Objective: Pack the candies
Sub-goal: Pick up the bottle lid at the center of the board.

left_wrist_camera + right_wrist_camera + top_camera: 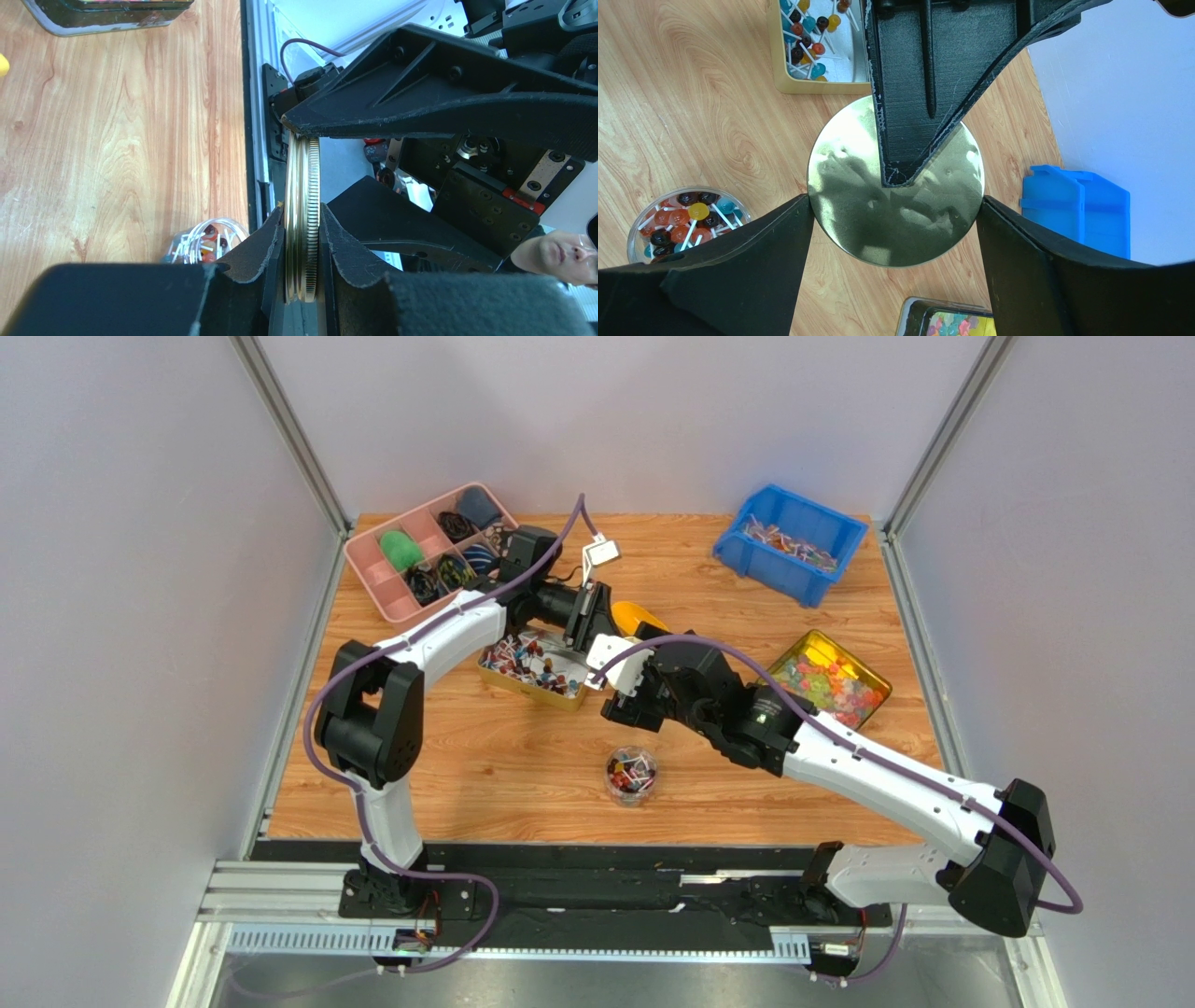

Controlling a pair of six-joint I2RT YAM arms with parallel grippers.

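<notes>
The candies are small wrapped sweets on sticks in red, black, light blue and yellow. Some fill a clear round jar on the table, which also shows in the right wrist view. More lie in a gold tin. My left gripper is shut on the faces of a round gold lid, held edge-on above the table. My right gripper spans the same lid, with both fingers touching its rim on opposite sides. The two grippers meet just behind the jar, left and right.
A yellow tin of bright gummies stands to the right. A blue bin is at the back right and a pink compartment tray at the back left. A yellow object lies behind the grippers.
</notes>
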